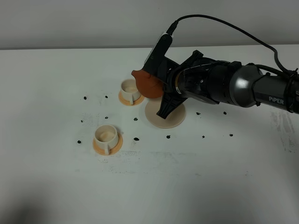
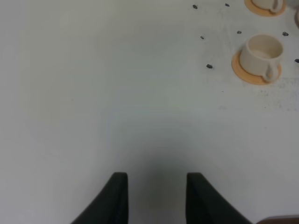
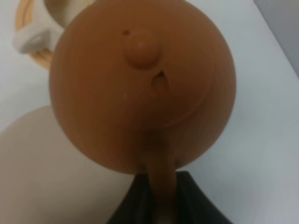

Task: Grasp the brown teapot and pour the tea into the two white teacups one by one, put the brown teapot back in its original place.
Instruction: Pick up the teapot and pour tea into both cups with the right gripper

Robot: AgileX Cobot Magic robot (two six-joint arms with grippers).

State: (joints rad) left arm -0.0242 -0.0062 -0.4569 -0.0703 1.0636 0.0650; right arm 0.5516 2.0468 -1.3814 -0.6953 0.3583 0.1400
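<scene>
The brown teapot (image 1: 148, 85) is off the table, held in the air between the far white teacup (image 1: 129, 88) and the flat beige disc (image 1: 166, 114). From the high camera its round body overlaps the right side of that cup's rim, and a small point of clay juts from its upper left, towards the cup. In the right wrist view the pot (image 3: 140, 79) fills most of the picture, lid on, with the little knob (image 3: 141, 49) facing the camera and the stick handle (image 3: 159, 182) running back into the right gripper (image 3: 161, 205), whose dark fingers are clamped on either side of it. Behind the pot there, part of the cup and its orange coaster show at one edge and the beige disc at another.

In the high view the right gripper (image 1: 164, 85) reaches in from the right on a dark arm, its wrist turned so that one black part sticks up and another hangs down over the bare disc.

The near white teacup (image 1: 106, 135) stands upright on its own orange coaster (image 1: 107, 145), well apart from the pot, towards the front left. Small black specks (image 1: 136, 139) are scattered over the white table (image 1: 46, 93) around the cups and disc.

The left gripper (image 2: 156, 196) hangs over bare table with its two fingers parted and nothing between them; a cup (image 2: 262, 53) on an orange coaster sits well away from it.
</scene>
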